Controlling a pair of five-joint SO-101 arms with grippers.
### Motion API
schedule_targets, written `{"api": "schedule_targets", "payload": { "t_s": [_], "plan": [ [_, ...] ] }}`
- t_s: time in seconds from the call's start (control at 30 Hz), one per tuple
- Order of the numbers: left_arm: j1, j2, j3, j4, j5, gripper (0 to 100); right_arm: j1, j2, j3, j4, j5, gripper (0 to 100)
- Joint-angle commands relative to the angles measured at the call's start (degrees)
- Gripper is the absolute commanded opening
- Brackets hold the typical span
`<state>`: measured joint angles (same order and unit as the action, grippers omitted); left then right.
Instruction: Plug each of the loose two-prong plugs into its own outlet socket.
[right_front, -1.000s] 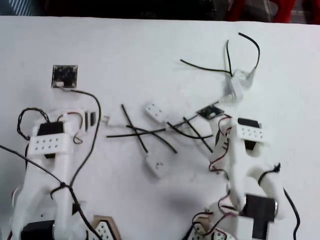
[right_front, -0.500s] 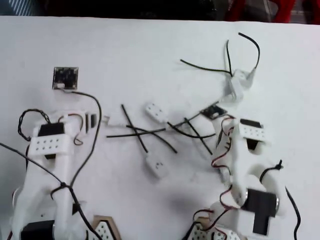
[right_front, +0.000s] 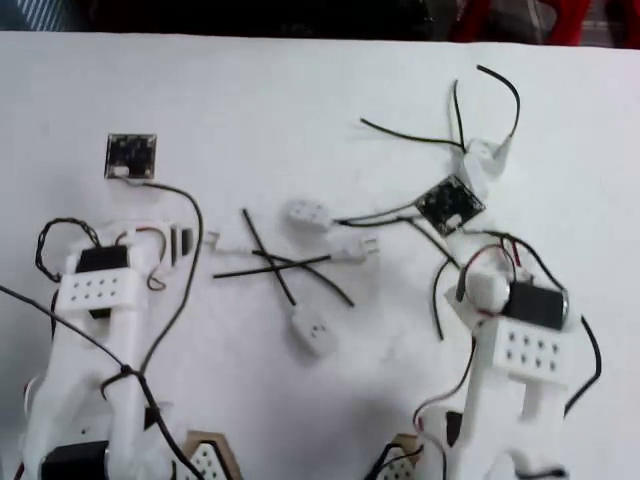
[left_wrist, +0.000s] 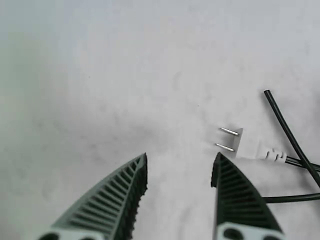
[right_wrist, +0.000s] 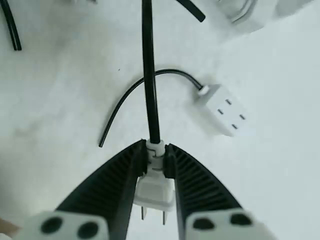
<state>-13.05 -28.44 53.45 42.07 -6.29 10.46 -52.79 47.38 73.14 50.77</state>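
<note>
1. Plugs first: one white moulded two-prong plug (right_wrist: 155, 192) on a black cord (right_wrist: 148, 75) is clamped between the right arm's ridged black fingers (right_wrist: 117, 187). They are closed on its body and neck. The prongs point back toward the wrist and the cord runs away ahead.
2. A second white two-prong plug (left_wrist: 236, 142) lies flat on the white bench (left_wrist: 75, 60), near the tip of one of the left arm's dark ridged fingers (left_wrist: 127, 195). Those fingers stand spread apart and hold nothing.
3. A white plastic outlet socket block (right_wrist: 222, 110) with its own black lead lies on the bench ahead of the held plug, apart from it.
4. Each plug looks light, hard and smooth, so I judge that it could twist or slip in a loose pinch. The flat sides of the body are the place to hold (not the cord, and not the thin metal prongs, which look easy to bend).
5. The cords look springy and will likely tug a plug off line. The socket block seems light enough to slide when pushed, so it probably needs bracing during insertion.
6. With its prongs facing the wrist, the held plug likely needs turning before it can meet a socket.
</note>
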Motion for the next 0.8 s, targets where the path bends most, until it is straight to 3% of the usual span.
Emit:
{"api": "schedule_targets", "payload": {
  "t_s": [0.0,0.23,0.37,0.77],
  "plan": [
    [-0.40,-1.89,-0.53,-1.05,0.35,21,1.54,-8.75,-0.53,-0.13,-1.85,1.7],
    [-0.48,-1.98,-0.53,-1.05,0.35,21,1.98,-16.48,0.79,-3.30,-5.10,1.7],
    [-0.57,-1.98,-0.53,-1.05,0.26,21,2.68,-16.40,2.46,-7.16,-10.99,1.7],
    [-0.48,-1.80,-0.53,-1.14,0.26,21,-1.54,-16.31,26.64,-24.40,-11.96,1.8]
  ]
}}
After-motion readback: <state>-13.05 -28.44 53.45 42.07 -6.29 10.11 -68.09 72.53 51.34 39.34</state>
